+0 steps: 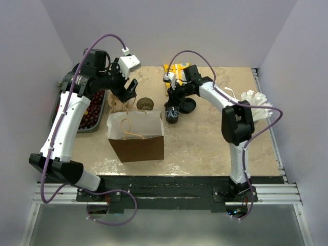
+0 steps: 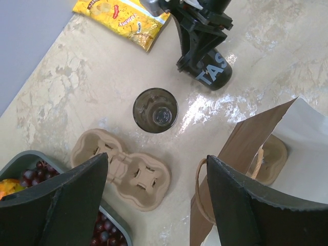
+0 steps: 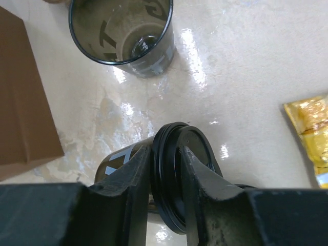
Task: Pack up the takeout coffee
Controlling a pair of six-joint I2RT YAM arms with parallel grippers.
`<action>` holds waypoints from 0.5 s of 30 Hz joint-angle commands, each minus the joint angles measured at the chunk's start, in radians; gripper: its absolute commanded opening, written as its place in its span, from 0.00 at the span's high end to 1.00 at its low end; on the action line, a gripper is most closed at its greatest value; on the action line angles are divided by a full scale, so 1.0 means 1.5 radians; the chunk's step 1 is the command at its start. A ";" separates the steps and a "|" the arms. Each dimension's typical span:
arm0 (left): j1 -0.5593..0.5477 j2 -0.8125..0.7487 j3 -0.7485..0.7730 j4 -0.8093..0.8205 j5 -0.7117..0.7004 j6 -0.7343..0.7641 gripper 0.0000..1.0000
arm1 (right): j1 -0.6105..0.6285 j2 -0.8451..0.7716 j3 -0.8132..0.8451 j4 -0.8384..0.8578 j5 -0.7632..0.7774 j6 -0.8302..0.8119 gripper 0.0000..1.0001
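You have two dark cups on the desk. The tipped cup lies just beside the bag, with white letters "TAS" readable on its side; the rest of the word is hidden. The upright cup stands empty between the carrier and the tipped cup; its lettering shows only in part. Your right gripper has its jaws clamped across one black lid, held on edge against the tipped cup; whether the lid is seated cannot be told. Your left gripper hangs above the carrier outside the bag, jaws spread wide and holding nothing. The one brown paper bag stands with its mouth agape. One yellow packet carries red print too small to read.
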 commanded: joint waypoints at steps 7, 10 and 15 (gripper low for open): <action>0.005 -0.009 0.010 0.022 0.004 0.008 0.18 | 0.027 -0.179 -0.182 0.138 0.080 -0.165 0.76; 0.005 -0.007 0.009 0.024 0.007 0.009 0.18 | 0.042 -0.265 -0.311 0.270 0.121 -0.214 0.76; 0.005 -0.006 0.009 0.019 0.012 0.009 0.18 | 0.064 -0.362 -0.491 0.447 0.157 -0.285 0.77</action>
